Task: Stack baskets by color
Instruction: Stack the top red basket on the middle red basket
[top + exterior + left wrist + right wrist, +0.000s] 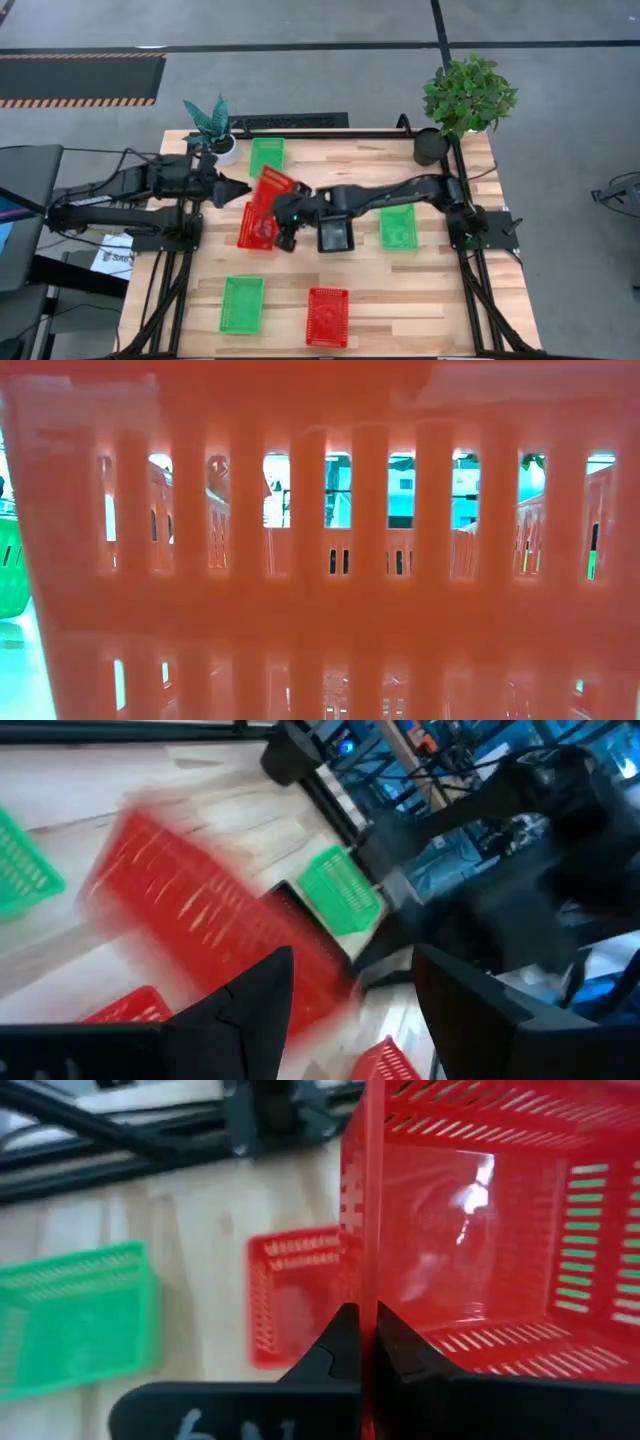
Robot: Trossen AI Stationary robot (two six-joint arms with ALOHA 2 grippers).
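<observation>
My right gripper (285,205) is shut on a red basket (273,188) and holds it tilted over a second red basket (255,230) that lies on the table left of centre. A black basket (335,233) rests just right of them. Green baskets lie at the far side (267,155), at the right (398,226) and near the front (242,303). A third red basket (328,316) sits at the front edge. My left gripper (350,1005) is open, just left of the held basket, with nothing between its fingers. My right gripper pinches one side wall of the red basket (368,1295), with one finger inside the basket and one outside. The fingers come slanting down from the table's right side. The basket is lifted off the table, tilted, with its open side turned toward the right arm.
A small potted plant (212,125) stands at the far left corner and a bushy one (468,95) at the far right, beside a black pot (430,147). The front red basket's wall (320,560) fills the low view, with a green basket (10,570) at its left.
</observation>
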